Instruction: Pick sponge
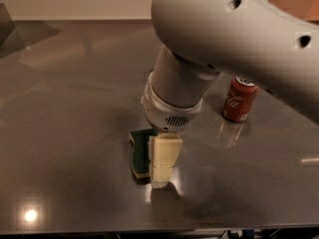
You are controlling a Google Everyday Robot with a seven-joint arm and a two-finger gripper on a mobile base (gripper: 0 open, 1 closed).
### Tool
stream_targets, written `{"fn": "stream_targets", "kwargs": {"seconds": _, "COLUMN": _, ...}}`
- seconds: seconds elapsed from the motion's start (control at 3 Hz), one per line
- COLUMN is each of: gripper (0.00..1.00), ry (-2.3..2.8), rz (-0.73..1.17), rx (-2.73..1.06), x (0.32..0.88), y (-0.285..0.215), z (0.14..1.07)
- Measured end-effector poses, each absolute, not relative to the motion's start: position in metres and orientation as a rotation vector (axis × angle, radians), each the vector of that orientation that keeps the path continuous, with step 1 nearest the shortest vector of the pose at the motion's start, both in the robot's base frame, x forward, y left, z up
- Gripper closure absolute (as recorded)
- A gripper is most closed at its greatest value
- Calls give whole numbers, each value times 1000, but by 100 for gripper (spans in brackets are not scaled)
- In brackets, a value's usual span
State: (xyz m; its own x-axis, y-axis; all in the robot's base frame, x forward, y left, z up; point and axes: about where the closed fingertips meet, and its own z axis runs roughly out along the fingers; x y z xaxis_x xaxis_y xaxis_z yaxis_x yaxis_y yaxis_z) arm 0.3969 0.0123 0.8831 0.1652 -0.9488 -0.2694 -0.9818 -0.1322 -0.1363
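Observation:
The sponge (139,152) lies flat on the grey metal table (70,113), a little in front of the middle, its dark green top up and pale yellow foam showing along its near edge. My gripper (160,179) hangs from the big white arm (214,39) and has come down toward the sponge's right side, its cream tip still well above the table. The arm covers the sponge's right part.
A red soda can (240,99) stands upright to the right of the gripper, behind it. The table's front edge runs along the bottom of the view. The arm hides the back middle of the table.

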Motion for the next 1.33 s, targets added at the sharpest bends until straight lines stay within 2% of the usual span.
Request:
{"fn": "stream_targets", "kwargs": {"seconds": 0.67, "gripper": 0, "ry": 1900, "rz": 190, "rx": -2222, "x": 410, "y": 14, "z": 829}}
{"fn": "stream_targets", "kwargs": {"seconds": 1.0, "gripper": 17, "ry": 1919, "rz": 212, "rx": -2221, "x": 417, "y": 8, "z": 823}}
{"fn": "stream_targets", "kwargs": {"seconds": 1.33, "gripper": 41, "ry": 1926, "rz": 256, "rx": -2214, "x": 420, "y": 5, "z": 824}}
